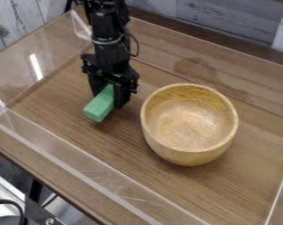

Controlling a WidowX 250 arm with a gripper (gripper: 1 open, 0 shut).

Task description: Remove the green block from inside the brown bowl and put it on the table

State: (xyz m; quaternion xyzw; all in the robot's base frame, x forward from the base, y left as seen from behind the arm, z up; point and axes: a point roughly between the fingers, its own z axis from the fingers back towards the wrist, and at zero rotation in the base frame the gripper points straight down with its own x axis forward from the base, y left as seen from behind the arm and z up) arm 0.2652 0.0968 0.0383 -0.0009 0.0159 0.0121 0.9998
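While gripped, green block point(99, 106) nears table point(61, 97).

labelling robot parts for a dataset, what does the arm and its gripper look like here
The arm is all black, a slim upright column of blocky segments with thin dark cables looped alongside. It ends in a compact black gripper with two short, flat black fingers. No markings or labels can be made out at this size.
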